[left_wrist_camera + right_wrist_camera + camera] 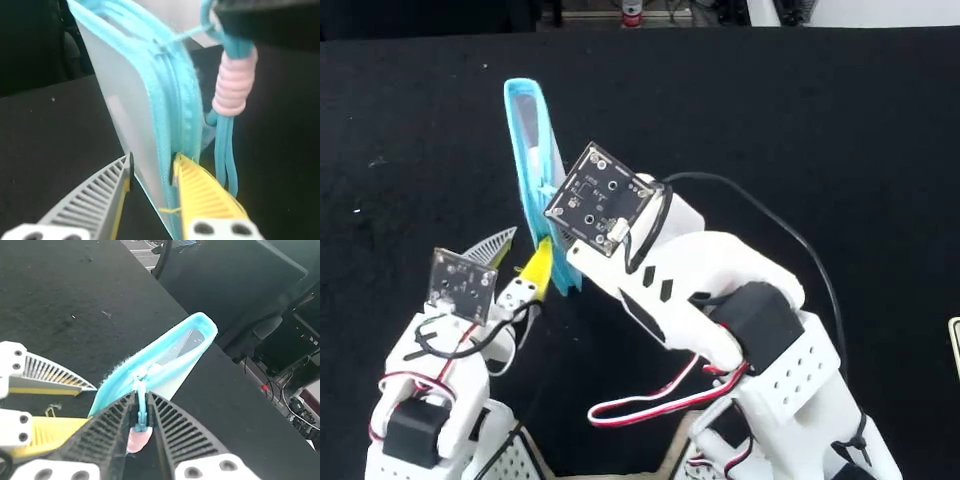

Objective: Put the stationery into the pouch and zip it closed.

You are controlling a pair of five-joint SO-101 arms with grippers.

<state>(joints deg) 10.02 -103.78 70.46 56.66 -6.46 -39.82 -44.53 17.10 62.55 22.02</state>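
The light blue pouch (pixel 532 150) is held on its long edge above the black table. Its see-through side (pixel 125 100) faces my left arm, and a pale striped item (pixel 187 340) shows through it. My left gripper (pixel 532 238) is part open around the pouch's near end, the grey finger (pixel 100 195) on the clear side and the yellow finger (pixel 205 200) on the zip side. My right gripper (pixel 142 396) hovers over that same end, shut on the blue zipper pull cord (pixel 141 410). The cord's pink bead (pixel 234 85) hangs below the black fingers (pixel 270 20).
Black cloth (pixel 800 120) covers the table below the pouch. The right arm's black cable (pixel 800 240) loops out to the right. A pale object (pixel 954 335) shows at the right edge. Dark equipment (pixel 260 330) stands beyond the table's far edge.
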